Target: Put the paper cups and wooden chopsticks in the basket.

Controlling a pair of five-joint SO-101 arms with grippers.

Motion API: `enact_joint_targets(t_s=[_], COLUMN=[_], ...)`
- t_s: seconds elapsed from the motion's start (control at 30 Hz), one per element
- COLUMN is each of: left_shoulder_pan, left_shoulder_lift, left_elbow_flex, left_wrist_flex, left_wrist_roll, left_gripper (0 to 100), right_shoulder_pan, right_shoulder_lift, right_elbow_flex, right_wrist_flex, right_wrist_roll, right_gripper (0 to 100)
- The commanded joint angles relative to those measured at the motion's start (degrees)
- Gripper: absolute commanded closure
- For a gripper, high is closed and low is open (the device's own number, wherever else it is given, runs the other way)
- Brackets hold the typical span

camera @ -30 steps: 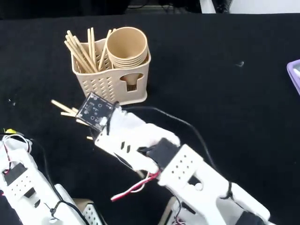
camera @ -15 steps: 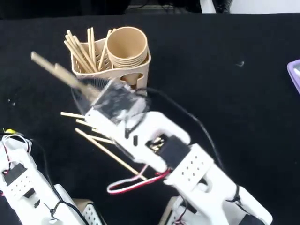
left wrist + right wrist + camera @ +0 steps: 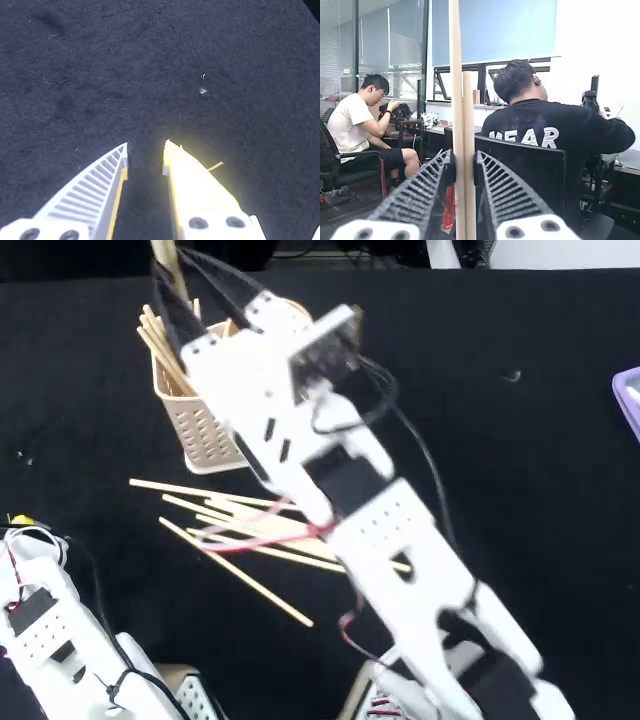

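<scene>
— Which way do those two chopsticks point?
— Straight up, side by side, long axis vertical. The right gripper pinches them near their lower ends, high over the far-left part of the table.
— And the basket?
— It sits under that gripper. Its left compartment holds a bunch of sticks, standing on end and leaning left. The arm covers the right side, so I can't tell what's in there.
— Anything lying loose?
— A loose pile of chopsticks lies flat on the table just near of the basket. Most run left to right, and one slants toward the near right.
— The left gripper?
— It is low over bare table at the near left, spread a little, with nothing in it.
</scene>
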Motion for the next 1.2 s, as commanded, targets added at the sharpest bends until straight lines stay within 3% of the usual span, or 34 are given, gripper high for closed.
enact_joint_targets(t_s=[0.0,0.2,0.4,0.67,0.9,1.17], left_shoulder_pan=[0.6,0.6,0.6,0.6,0.6,0.7], left_shoulder_lift=[-1.0,-1.1,-1.1,-1.1,-1.1,-1.1], left_elbow_flex=[-0.5,0.7,0.7,0.7,0.7,0.7], left_wrist_flex=[-2.9,-4.8,-4.8,-4.8,-4.8,-4.8], left_wrist_roll=[-0.5,-0.5,-0.5,-0.5,-0.5,-0.5], left_gripper=[87,87,87,87,87,87], right_shoulder_pan=[1.4,2.5,2.5,2.4,2.5,2.5], right_shoulder_lift=[7.1,13.9,13.2,-3.1,-16.7,-7.4], right_elbow_flex=[-9.5,-10.2,-12.5,-8.2,13.6,39.1], right_wrist_flex=[-1.4,2.7,19.7,40.4,63.6,53.7], right_wrist_roll=[-0.4,-0.4,-0.8,-0.4,0.1,18.5], right_gripper=[98.7,98.2,80.4,84.4,83.9,83.8])
